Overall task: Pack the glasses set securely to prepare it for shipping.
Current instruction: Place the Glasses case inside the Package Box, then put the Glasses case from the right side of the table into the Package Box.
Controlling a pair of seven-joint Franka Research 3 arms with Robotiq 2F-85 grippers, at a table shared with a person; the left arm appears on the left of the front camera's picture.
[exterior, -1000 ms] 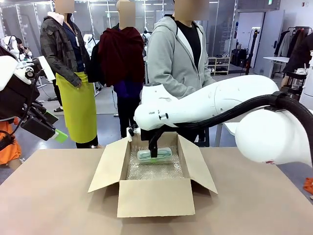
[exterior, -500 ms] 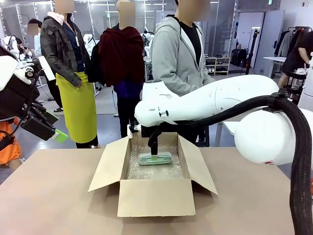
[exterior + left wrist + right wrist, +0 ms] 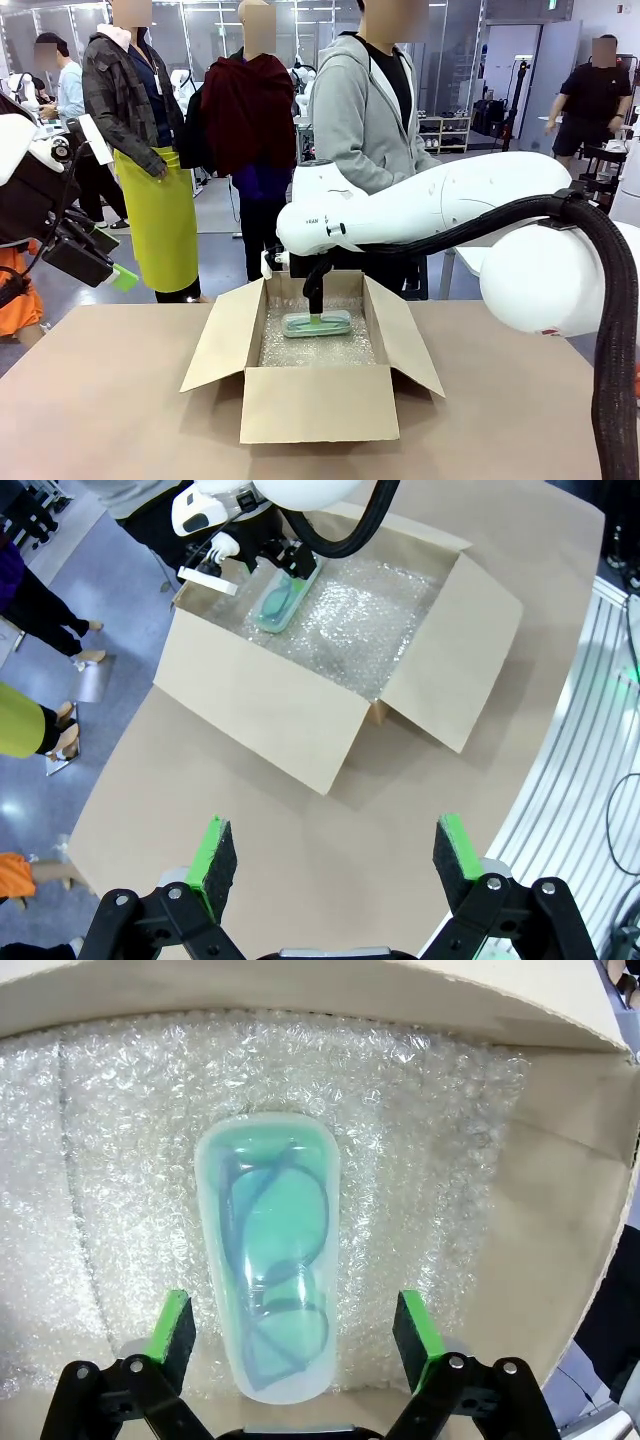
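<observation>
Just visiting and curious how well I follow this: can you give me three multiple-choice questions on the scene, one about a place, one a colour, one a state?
1. Where does the glasses case lie? A) bare table B) on bubble wrap in the cardboard box C) in a person's hand
2. What colour is the case? A) pale green B) black C) yellow
3. How is the right end effector? A) shut on the case B) gripping a box flap C) open, straddling the case
Answers: 1 B, wrap shows under it; 2 A, its see-through shell is green; 3 C, gaps show between both pads and the case.
</observation>
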